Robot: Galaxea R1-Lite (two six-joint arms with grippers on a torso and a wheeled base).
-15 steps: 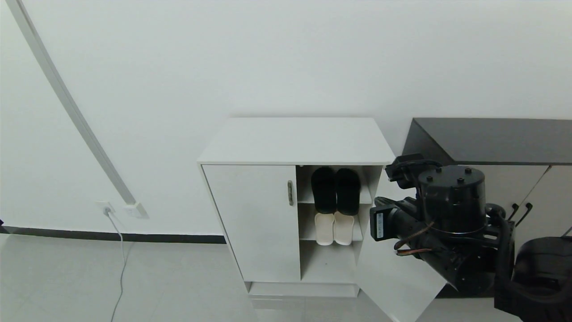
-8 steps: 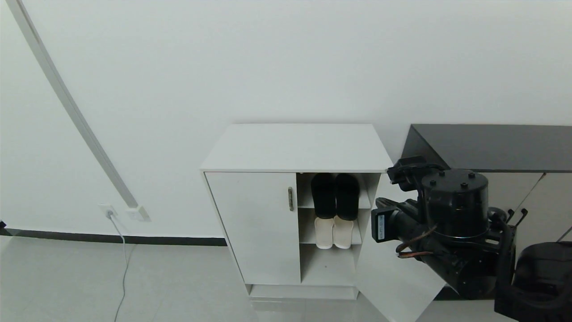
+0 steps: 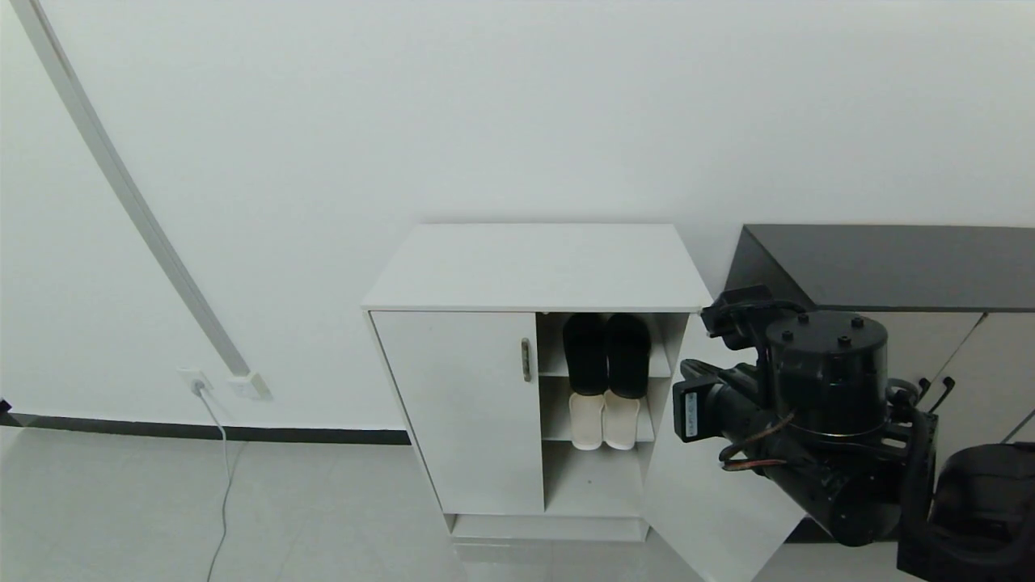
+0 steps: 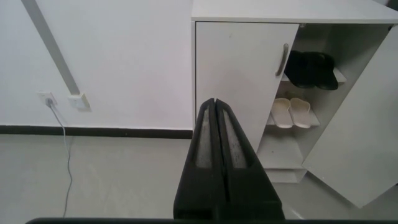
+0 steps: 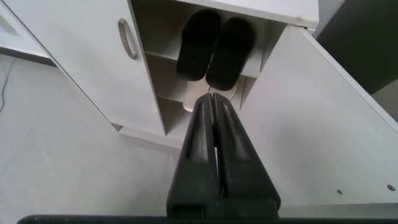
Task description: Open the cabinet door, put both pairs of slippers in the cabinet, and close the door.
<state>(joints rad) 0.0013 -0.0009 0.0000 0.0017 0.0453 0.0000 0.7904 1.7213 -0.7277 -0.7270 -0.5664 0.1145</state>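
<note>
Head view, change: the whole picture has slid down a little within the last second, so the camera moved, not the furniture; the black right arm (image 3: pixel 821 388) has since edged slightly lower and to the right
Head view, task things: the white two-door wooden cabinet (image 3: pixel 534 267) stands against the far wall; the pair of black slippers (image 3: pixel 607 347) lies on its top shelf and the pair of cream slippers (image 3: pixel 603 419) on the shelf below; the white right-hand door (image 3: pixel 711 501) is swung out toward the near side, while the white left-hand door (image 3: pixel 461 404) is shut
Head view, meaning: both pairs look stowed, so closing the door seems to be all that is left
Head view, room: pale grey tiled floor (image 3: pixel 283 517), plain white wall (image 3: pixel 485 105), black skirting strip (image 3: pixel 267 433), white wall socket (image 3: pixel 194 377) at far left, dark-topped low cabinet (image 3: pixel 889 259) at right
Left wrist view: the left gripper (image 4: pixel 215 104) has its fingers pressed together with nothing between them, near side, left of the shut door
Right wrist view: the right gripper (image 5: pixel 213 99) is closed flat and empty, in front of the open shelves
</note>
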